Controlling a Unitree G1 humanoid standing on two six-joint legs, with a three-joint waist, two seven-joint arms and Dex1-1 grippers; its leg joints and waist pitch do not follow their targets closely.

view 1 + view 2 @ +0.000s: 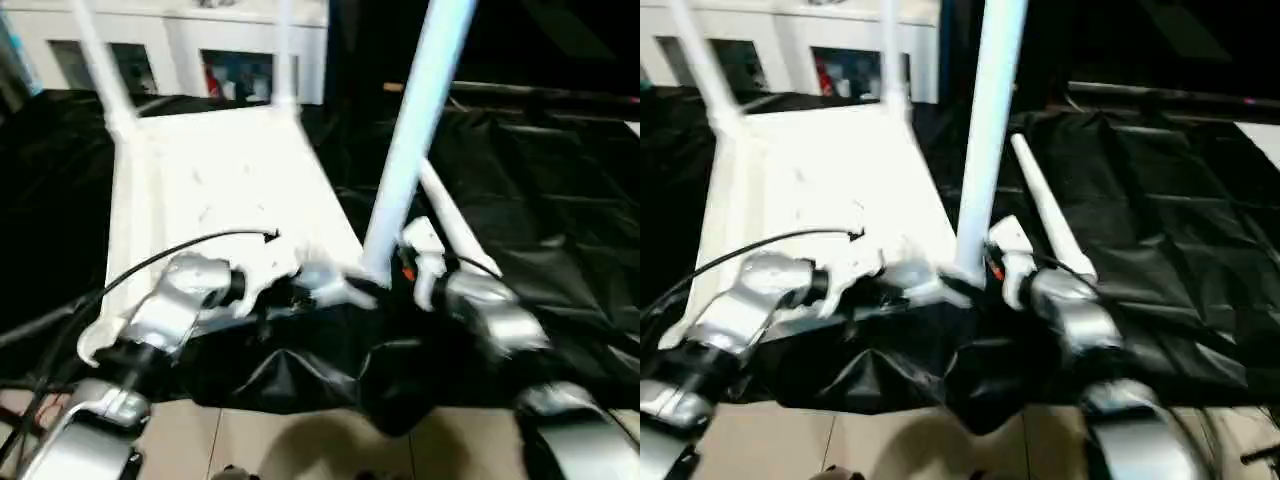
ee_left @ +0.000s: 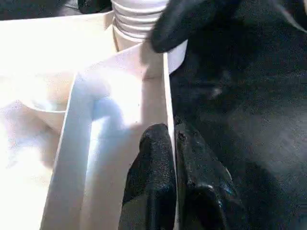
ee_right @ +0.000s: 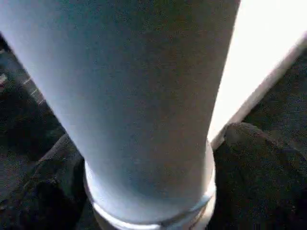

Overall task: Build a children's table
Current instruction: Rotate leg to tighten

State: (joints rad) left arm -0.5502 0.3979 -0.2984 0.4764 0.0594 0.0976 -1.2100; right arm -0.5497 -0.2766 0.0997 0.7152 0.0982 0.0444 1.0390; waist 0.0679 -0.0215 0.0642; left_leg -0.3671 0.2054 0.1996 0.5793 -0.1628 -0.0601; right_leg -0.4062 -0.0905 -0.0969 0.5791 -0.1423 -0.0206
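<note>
Head views first: your table top lies upside down on black sheeting, two far legs standing, a third leg upright at the near corner. Left wrist view: your left gripper pinches the top's rim. Right wrist view: your right gripper clasps that leg's base.

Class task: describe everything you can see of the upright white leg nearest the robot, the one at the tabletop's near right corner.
The leg is a long, smooth, round white tube, plastic by its look. It stands nearly upright, leaning slightly, its ribbed lower end in the corner socket of the upturned tabletop. The right gripper is at its base. The left gripper pinches the tabletop's rim beside it. A spare leg lies close by on black sheeting.
</note>
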